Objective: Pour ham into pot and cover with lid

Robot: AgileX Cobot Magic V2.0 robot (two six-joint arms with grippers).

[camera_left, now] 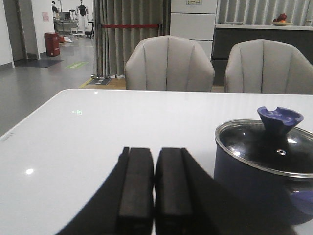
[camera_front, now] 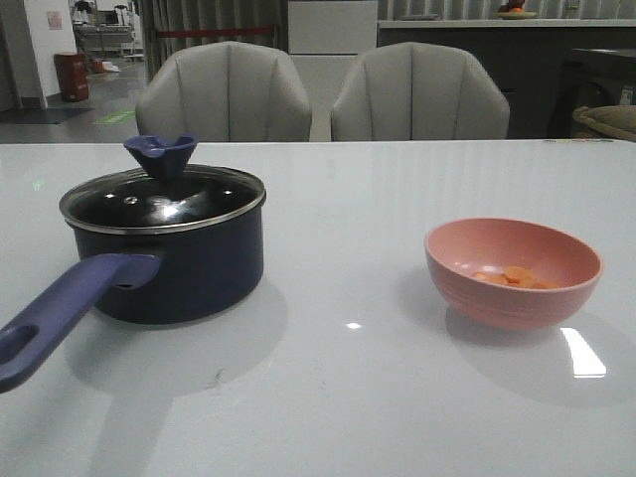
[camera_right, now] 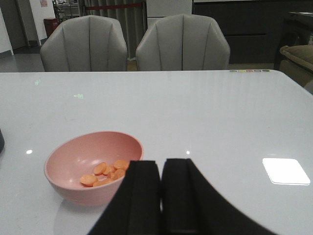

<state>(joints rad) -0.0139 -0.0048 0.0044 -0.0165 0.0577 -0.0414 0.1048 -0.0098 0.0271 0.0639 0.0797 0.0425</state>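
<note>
While lid (camera_front: 162, 202) covers pot (camera_front: 179, 260), interior hidden

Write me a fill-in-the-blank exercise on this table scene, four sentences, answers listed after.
1. The ham lies inside the pink ____.
2. The glass lid rests on the ____, so it must come off before pouring.
3. The pot handle points toward the ____ edge of the table, seen from the front.
4. The left pincer and right pincer are both ____ and hold nothing.

Missing words: bowl; pot; near; partly open
</note>
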